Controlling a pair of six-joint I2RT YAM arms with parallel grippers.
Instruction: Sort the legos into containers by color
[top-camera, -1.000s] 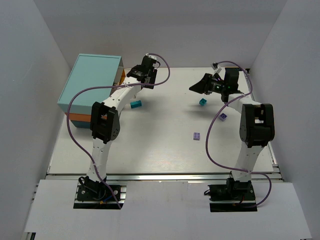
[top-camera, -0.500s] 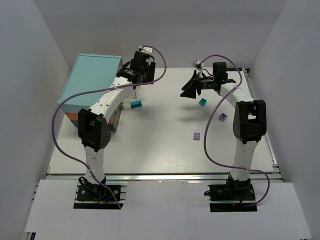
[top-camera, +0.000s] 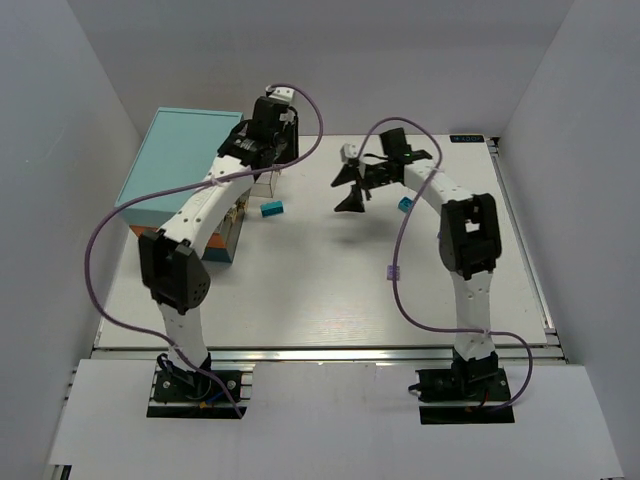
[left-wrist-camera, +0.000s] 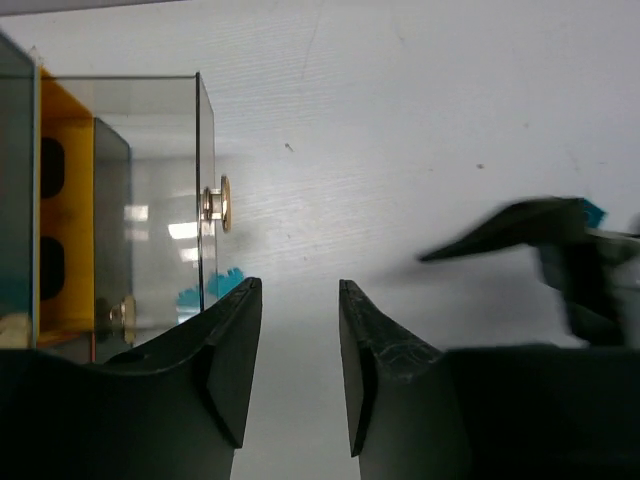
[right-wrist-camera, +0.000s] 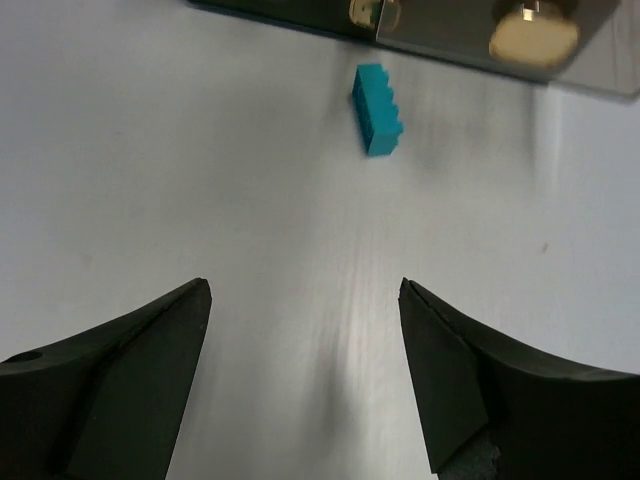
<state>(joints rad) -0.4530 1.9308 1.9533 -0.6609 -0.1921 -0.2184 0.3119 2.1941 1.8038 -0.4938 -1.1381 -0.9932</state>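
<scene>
A cyan lego (top-camera: 272, 209) lies on the table just in front of the cabinet (top-camera: 180, 150), which has a light-teal top. It also shows in the right wrist view (right-wrist-camera: 377, 110), ahead of my right gripper (right-wrist-camera: 305, 290). That gripper is wide open and empty, and hovers to the right of the lego in the top view (top-camera: 350, 190). My left gripper (left-wrist-camera: 300, 290) is open and empty beside a clear drawer (left-wrist-camera: 150, 200) that sticks out of the cabinet. A second cyan lego (top-camera: 405, 204) and a pale purple lego (top-camera: 393, 272) lie near the right arm.
The drawer's brass knob (left-wrist-camera: 222, 203) sits just left of my left fingers. More brass knobs (right-wrist-camera: 533, 35) show at the top of the right wrist view. The cabinet's orange-banded side (top-camera: 225, 235) faces the table. White walls close in the table.
My right gripper has swung left, away from the cyan lego on the right and toward the one by the cabinet. My left arm has risen beside the cabinet.
</scene>
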